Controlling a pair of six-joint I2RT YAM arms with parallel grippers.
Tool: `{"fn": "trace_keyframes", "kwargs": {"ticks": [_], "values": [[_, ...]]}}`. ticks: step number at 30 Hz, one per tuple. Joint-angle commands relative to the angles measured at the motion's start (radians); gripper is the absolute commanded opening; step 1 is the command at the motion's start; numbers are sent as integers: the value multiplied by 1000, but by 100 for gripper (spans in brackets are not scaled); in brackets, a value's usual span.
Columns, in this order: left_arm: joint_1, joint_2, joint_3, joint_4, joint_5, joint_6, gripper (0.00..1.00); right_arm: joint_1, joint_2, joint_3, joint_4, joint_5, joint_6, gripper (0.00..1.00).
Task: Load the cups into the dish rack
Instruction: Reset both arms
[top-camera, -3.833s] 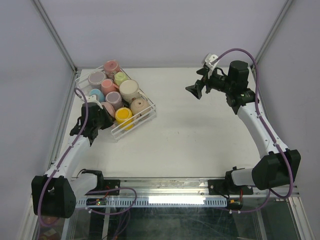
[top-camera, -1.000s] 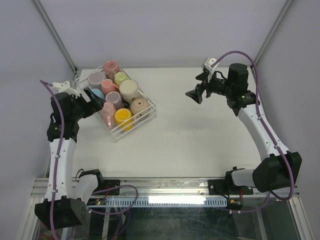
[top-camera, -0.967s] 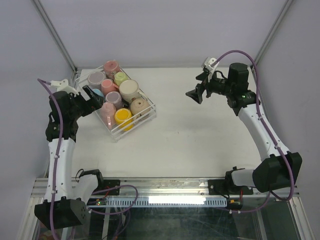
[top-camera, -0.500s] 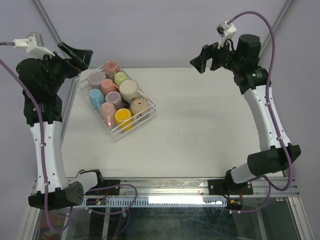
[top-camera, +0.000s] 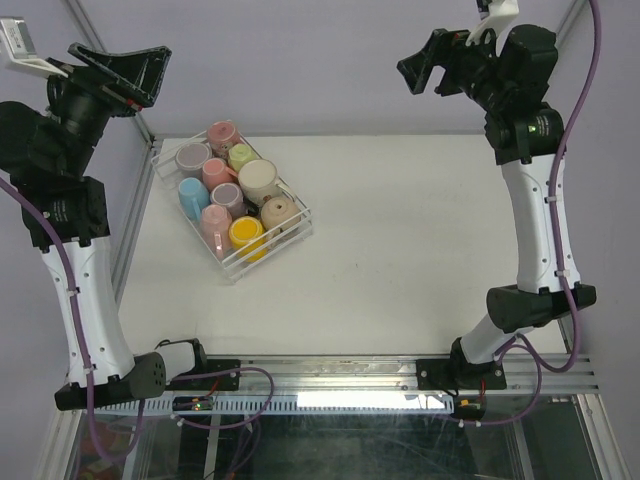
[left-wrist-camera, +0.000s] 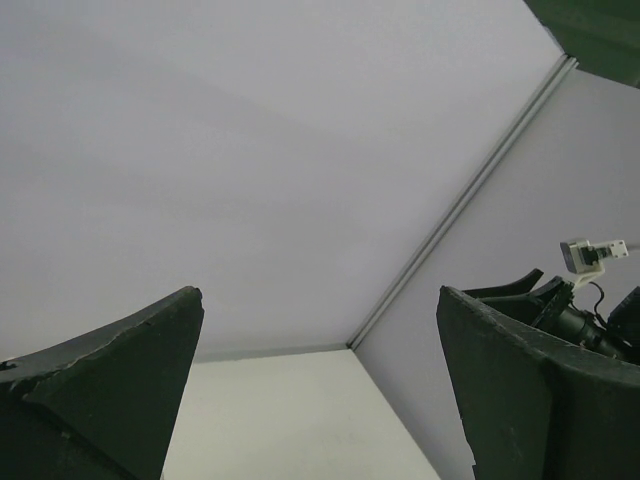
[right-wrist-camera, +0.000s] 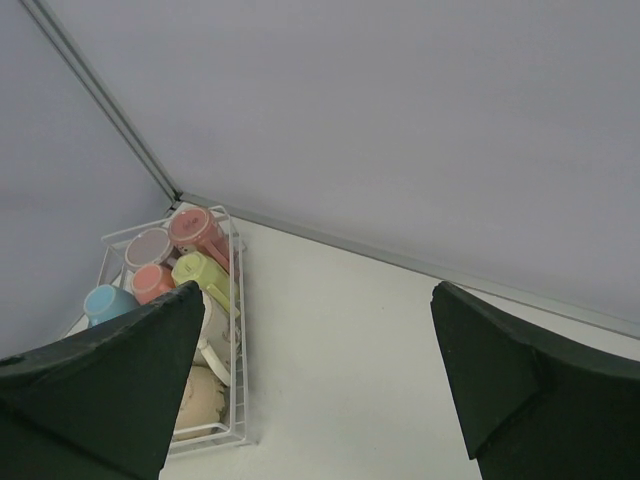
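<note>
Right wrist: dish rack (right-wrist-camera: 240, 360) half hidden

A clear wire rack (top-camera: 305, 213) packed with coloured mugs (top-camera: 248, 232) blocks the far-left corner of the white desk (top-camera: 420, 250). Everything rightward lies open.

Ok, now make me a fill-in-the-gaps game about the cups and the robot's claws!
1. All the cups sit inside the ____.
2. The left claw and the right claw are both ____ and hold nothing.
3. At the rack's near end, between a pink cup and the beige cup, sits the ____ cup.

Missing words: dish rack; open; yellow, as in the yellow cup.
</note>
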Motion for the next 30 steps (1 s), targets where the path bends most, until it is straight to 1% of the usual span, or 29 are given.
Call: {"fn": "trace_keyframes", "kwargs": {"ticks": [1,5,15,19,30], "values": [[10,12,54,92,48,-64,99,-5,-13,64,67,38,36,99],[10,3,45,105,50,-65,99,-5,-29,53,84,50,34,99],[9,-14,9,108,58,-26,99,-15,-21,54,53,62,22,99],[10,-19,-12,107,61,-13,99,-24,-20,22,66,93,21,99],[10,-1,-7,94,59,20,99,-35,-25,-10,78,103,17,99]]}}
